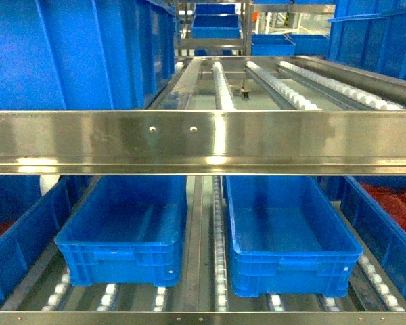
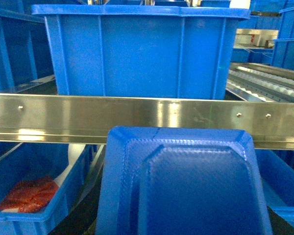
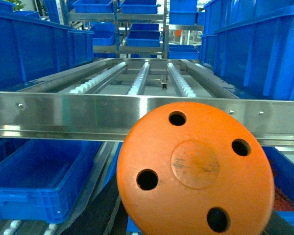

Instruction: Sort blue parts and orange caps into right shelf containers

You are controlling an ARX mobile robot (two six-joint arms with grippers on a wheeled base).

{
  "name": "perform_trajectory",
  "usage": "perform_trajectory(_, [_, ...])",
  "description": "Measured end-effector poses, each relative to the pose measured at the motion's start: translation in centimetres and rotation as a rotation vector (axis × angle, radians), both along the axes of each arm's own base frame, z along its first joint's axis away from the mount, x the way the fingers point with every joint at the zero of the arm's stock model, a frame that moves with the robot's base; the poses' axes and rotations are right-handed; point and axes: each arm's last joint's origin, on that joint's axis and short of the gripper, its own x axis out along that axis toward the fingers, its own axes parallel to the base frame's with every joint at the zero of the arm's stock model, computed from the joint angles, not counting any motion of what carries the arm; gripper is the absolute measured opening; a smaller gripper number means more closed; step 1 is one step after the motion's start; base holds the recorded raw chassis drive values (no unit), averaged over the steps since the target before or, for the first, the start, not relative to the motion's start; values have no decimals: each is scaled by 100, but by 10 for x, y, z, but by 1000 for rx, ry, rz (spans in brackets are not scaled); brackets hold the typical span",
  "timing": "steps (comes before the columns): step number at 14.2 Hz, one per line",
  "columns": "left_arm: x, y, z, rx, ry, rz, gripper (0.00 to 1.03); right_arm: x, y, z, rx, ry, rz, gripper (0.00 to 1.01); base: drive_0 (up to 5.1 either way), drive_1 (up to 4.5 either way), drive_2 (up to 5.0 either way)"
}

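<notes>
The jaws of both grippers stand apart. Filling the lower part of the right wrist view, right up against that hand's camera, is a round orange cap [image 3: 196, 171] with four holes around a raised middle disc. The left wrist view is likewise filled low down by a blue part [image 2: 183, 183], a moulded piece with a recessed panel. Beyond both runs a steel rail [image 1: 203, 142], and below and past it sit two blue crates [image 1: 125, 227] [image 1: 287, 230] side by side on rollers (both show bare floors). Off to the left hand's lower left, another crate [image 2: 19, 223] holds red pieces [image 2: 29, 193].
</notes>
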Motion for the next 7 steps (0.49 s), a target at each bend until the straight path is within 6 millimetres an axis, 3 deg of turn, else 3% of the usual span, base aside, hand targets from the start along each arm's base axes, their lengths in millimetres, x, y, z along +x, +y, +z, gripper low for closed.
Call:
perform_trajectory(1, [0, 0, 0, 0, 1, 0, 43, 0, 0, 0, 0, 3, 0, 43, -494, 247, 247])
perform_trajectory(7, [0, 0, 0, 0, 1, 0, 43, 0, 0, 0, 1, 2, 3, 43, 0, 0, 0])
